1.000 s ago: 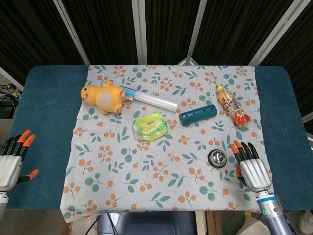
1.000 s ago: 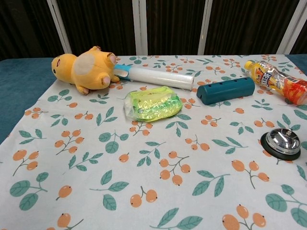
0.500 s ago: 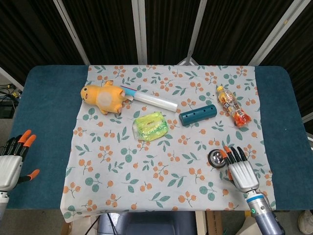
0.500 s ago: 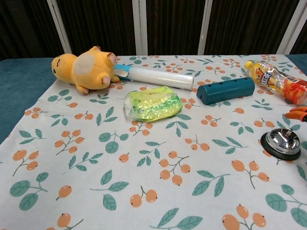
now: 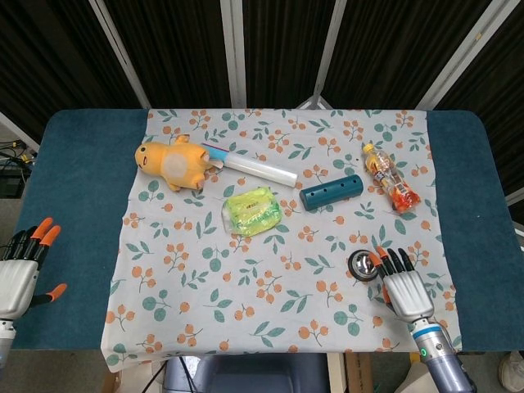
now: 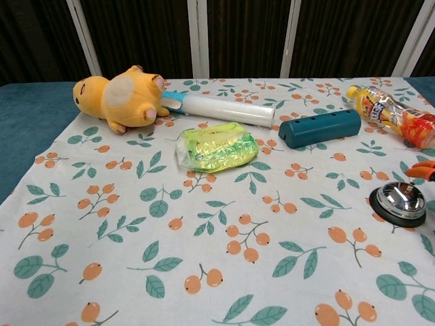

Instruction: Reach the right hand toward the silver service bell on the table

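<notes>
The silver service bell (image 5: 363,264) on its black base sits on the floral cloth near the front right; the chest view shows the bell (image 6: 399,200) at the right edge. My right hand (image 5: 402,286) lies just right of and slightly nearer than the bell, fingers spread and pointing away, its orange fingertips (image 5: 375,259) at the bell's right rim. Only orange fingertips (image 6: 423,170) show in the chest view. My left hand (image 5: 20,270) hangs off the table's front left corner, fingers apart, holding nothing.
On the cloth (image 5: 246,311) lie a yellow plush toy (image 5: 173,163), a white tube (image 5: 260,168), a green packet (image 5: 253,211), a teal cylinder (image 5: 331,191) and a small drink bottle (image 5: 390,178). Bare teal table (image 5: 78,180) flanks both sides.
My right hand moved down beside the bell over the last second. The left hand has not moved.
</notes>
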Tool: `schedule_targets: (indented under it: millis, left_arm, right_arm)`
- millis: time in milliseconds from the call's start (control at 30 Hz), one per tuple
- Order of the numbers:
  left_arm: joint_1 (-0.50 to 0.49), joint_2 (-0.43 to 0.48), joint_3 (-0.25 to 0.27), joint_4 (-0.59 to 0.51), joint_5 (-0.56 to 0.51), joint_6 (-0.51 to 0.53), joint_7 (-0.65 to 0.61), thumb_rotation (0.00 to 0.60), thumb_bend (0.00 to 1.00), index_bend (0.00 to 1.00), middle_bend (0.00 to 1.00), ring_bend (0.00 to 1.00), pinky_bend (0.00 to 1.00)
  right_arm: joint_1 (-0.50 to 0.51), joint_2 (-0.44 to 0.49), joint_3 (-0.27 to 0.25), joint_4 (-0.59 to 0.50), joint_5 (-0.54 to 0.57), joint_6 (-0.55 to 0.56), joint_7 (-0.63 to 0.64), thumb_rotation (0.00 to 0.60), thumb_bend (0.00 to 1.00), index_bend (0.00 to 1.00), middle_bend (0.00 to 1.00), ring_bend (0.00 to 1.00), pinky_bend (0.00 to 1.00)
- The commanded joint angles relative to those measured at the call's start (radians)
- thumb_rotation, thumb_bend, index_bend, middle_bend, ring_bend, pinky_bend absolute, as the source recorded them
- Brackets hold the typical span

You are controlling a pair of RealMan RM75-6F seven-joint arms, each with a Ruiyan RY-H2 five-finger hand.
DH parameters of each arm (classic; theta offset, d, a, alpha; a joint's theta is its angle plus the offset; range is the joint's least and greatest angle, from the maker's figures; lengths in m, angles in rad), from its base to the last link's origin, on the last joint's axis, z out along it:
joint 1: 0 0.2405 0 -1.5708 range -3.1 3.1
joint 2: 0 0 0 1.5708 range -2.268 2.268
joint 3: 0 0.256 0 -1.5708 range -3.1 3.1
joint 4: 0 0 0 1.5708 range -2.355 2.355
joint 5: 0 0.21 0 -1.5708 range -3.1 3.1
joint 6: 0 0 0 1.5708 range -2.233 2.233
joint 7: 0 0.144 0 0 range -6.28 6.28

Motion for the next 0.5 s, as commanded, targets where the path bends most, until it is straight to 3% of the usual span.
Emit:
schedule_targets:
  millis: [33, 233, 500]
  left_arm:
    - [0.0, -0.001, 0.0, -0.001, 0.0, 0.001, 0.001, 0.6, 0.01, 0.0, 0.0, 0.0, 0.0]
    - [0.001, 0.0, -0.002, 0.002, -0.002, 0.002, -0.003, 0.6, 0.01, 0.0, 0.0, 0.0, 0.0]
    - [0.0, 0.0, -0.002, 0.003, -0.001, 0.001, -0.004, 0.6, 0.01, 0.0, 0.0, 0.0, 0.0]
  right_arm:
    - [0.0, -0.006, -0.009, 0.01, 0.007, -0.009, -0.013, 0.6, 0.81, 0.0, 0.0, 0.0, 0.0]
    - [-0.001, -0.018, -0.034, 0.032, 0.023, -0.029, -0.08, 0.6, 0.81, 0.0, 0.0, 0.0, 0.0]
    - [-0.004, -0.022, -0.022, 0.019, 0.042, -0.01, -0.093, 0.6, 0.81, 0.0, 0.0, 0.0, 0.0]
